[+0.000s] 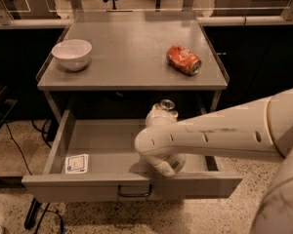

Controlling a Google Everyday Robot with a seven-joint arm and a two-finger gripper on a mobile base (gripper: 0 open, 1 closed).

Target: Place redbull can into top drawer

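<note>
The redbull can (166, 104) stands upright at centre frame, over the back of the open top drawer (105, 145), right against the gripper (161, 119). Whether the gripper grasps it, I cannot tell. The can is likely light, thin-walled and slick, so hold its mid-body gently.

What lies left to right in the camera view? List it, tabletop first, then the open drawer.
Tabletop: white bowl, crushed orange can. Top drawer: white sticker, then the gripper down inside at the redbull can, the two overlapping.
</note>
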